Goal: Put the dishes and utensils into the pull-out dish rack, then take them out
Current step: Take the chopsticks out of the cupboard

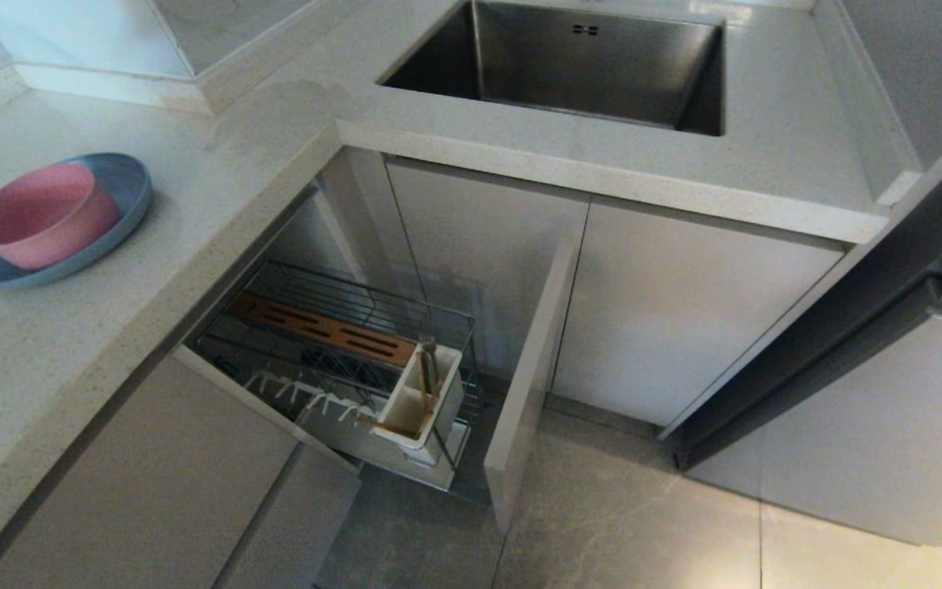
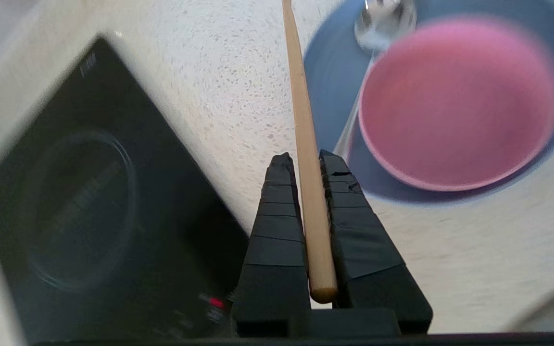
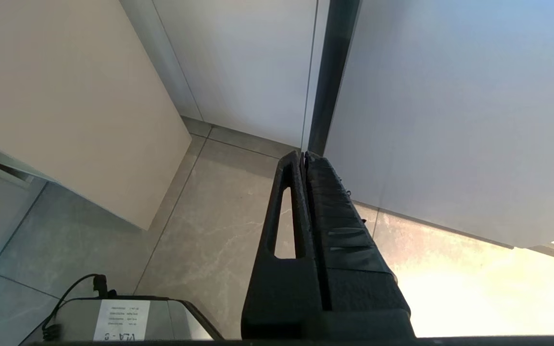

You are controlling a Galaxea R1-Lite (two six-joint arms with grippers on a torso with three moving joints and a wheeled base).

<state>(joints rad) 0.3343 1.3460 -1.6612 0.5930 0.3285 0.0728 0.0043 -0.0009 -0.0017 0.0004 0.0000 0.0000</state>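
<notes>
A light wooden chopstick (image 2: 308,158) was pinched lengthwise in the left gripper (image 2: 307,161), the pink bowl (image 2: 457,103) lying at two o'clock.

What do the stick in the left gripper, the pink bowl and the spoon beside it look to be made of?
The chopstick, clamped in the left gripper, looks like pale unfinished wood: matt, tan, evenly coloured. The pink bowl seems matt plastic, with a flat colour and no glaze shine. The spoon on the blue plate is probably polished metal, given its bright mirror-like reflections.
</notes>
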